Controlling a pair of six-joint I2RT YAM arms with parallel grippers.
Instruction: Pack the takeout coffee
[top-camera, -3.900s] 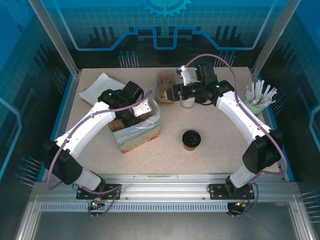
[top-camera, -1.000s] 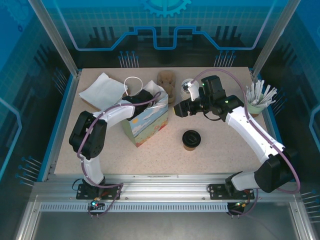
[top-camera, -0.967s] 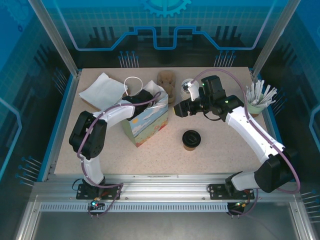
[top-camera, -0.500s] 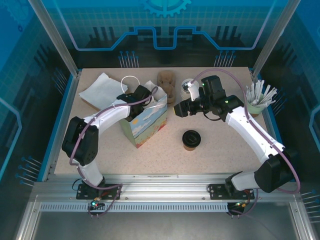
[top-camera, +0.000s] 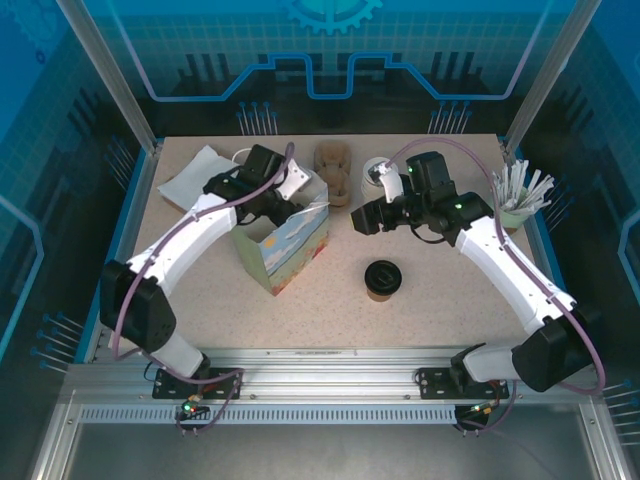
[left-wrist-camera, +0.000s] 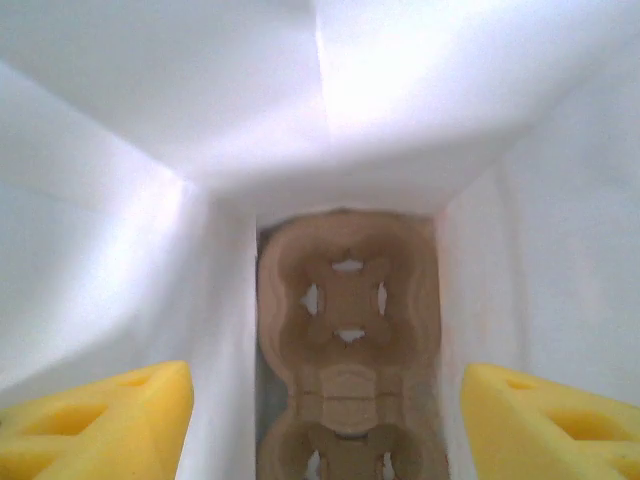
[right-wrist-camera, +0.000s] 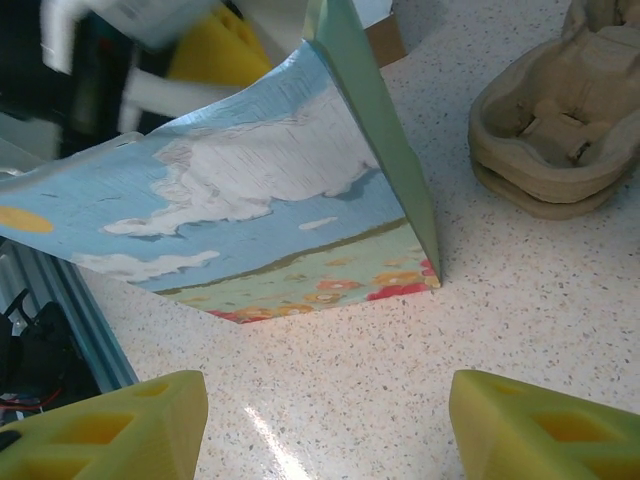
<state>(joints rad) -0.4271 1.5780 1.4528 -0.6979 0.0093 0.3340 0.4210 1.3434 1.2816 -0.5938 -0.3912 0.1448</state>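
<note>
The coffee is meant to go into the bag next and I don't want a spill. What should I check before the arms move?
1. Bag upright, mouth open: ok.
2. Cup carrier at the bottom of the bag: ok; whether it lies flat: cannot tell.
3. Coffee upright, closed, nothing touching it: ok.
4. Right gripper open and empty: ok.
5. Bag mouth free for the cup: not ok; the left gripper points down into it, open.
</note>
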